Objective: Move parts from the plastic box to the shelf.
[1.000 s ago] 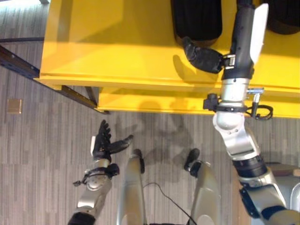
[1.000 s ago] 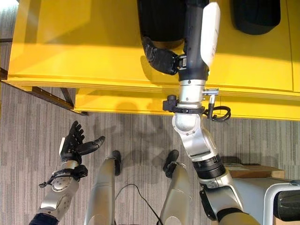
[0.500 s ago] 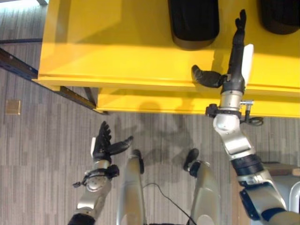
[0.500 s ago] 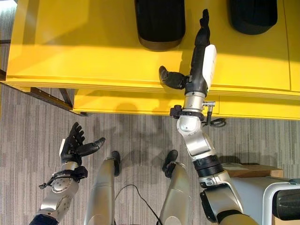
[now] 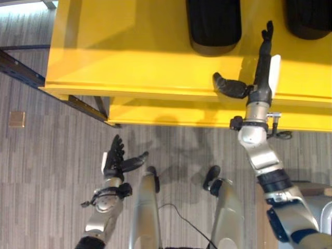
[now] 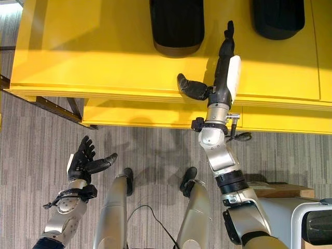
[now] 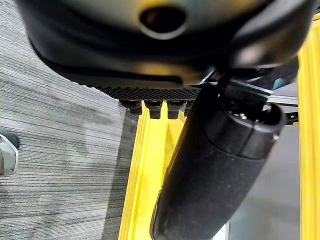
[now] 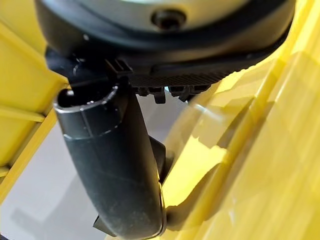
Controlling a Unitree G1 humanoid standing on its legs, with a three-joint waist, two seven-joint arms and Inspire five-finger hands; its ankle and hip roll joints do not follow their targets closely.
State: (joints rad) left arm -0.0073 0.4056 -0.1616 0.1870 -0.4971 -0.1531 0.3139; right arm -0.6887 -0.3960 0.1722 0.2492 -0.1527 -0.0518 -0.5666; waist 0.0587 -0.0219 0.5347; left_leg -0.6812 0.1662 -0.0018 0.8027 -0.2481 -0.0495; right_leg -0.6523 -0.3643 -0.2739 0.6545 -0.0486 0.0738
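Note:
A wide black part [image 5: 213,23] lies at the back of the yellow shelf [image 5: 129,52]. A second black part [image 5: 306,15] lies to its right. My right hand [image 5: 261,72] reaches over the shelf's front edge between the two parts. Its fingers are straight, the thumb is spread to the left, and it holds nothing. It stands apart from both parts. In the right wrist view its thumb [image 8: 117,165] hangs over the yellow surface. My left hand [image 5: 114,161] is low over the carpet in front of the shelf, open and empty.
A lower yellow level [image 5: 171,111] juts out under the shelf's front edge. A dark upright post of the shelf's frame stands at the left. A small brown square [image 5: 16,118] lies on the carpet. A cardboard box [image 6: 280,189] sits at the right.
My right hand has drawn back from beside the near black part towards the shelf's front edge, its fingers straight. The left hand has stayed where it was.

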